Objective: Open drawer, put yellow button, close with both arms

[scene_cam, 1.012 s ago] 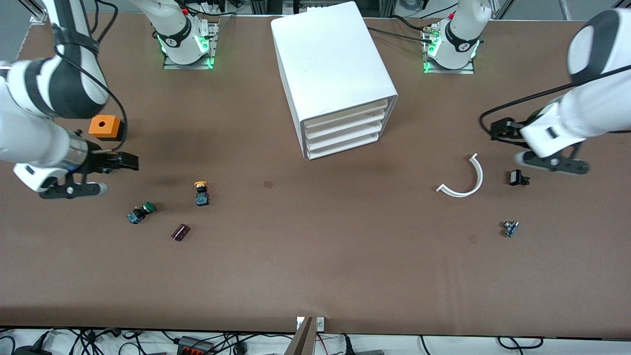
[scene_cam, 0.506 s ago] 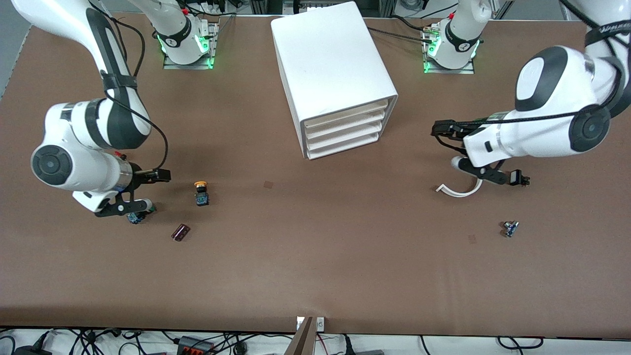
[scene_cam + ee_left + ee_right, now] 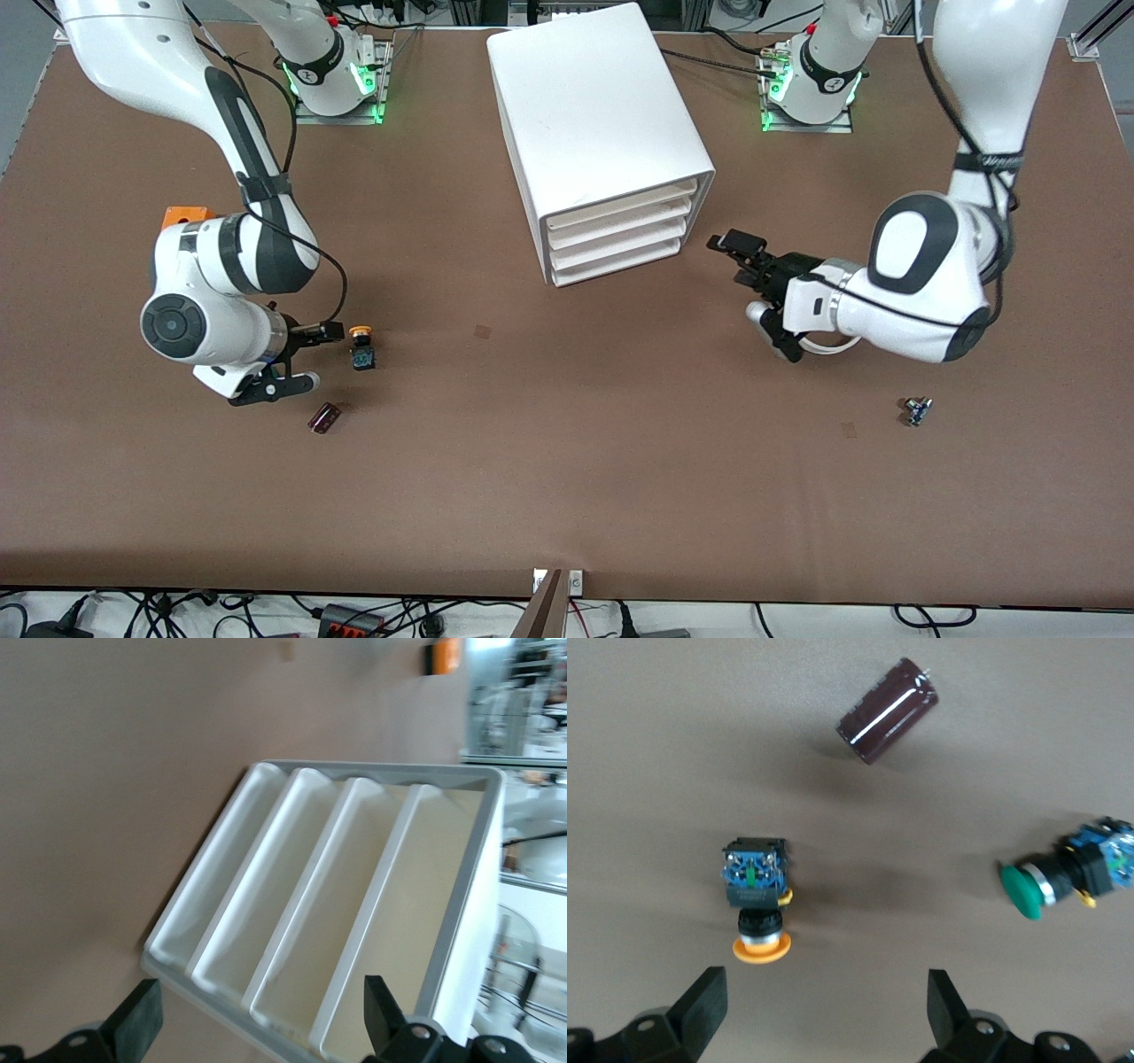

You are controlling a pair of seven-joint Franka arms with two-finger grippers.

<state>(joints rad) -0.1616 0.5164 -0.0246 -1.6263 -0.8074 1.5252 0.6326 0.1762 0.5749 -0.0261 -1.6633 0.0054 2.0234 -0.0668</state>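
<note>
Two grippers are in my feeds, both with fingers spread wide and holding nothing; the right gripper (image 3: 297, 359) hangs low over the table toward the right arm's end, just beside the yellow button (image 3: 361, 346), which lies on its side on the brown table (image 3: 567, 478), apart from the fingers; in the right wrist view I see the yellow button (image 3: 756, 901) with its cap pointing toward the two fingertips (image 3: 704, 1001), a dark cylindrical capacitor (image 3: 888, 711) and the green button (image 3: 1067, 879) lying near it; from the front the green button is hidden under the right arm; an orange box (image 3: 184, 215) is mostly covered by that arm's elbow. The left gripper (image 3: 753, 275) hovers near the front of the white cabinet (image 3: 602, 124), not touching it; the drawer (image 3: 620, 206) on top sits pushed in, flush with the three below; in the left wrist view the drawer (image 3: 443, 921) shows blurred and partly cut off between the fingertips (image 3: 383, 1010). A white curved piece (image 3: 828, 344) lies mostly hidden beneath the left arm; a small part (image 3: 918, 411) I cannot identify rests nearer the front camera.
</note>
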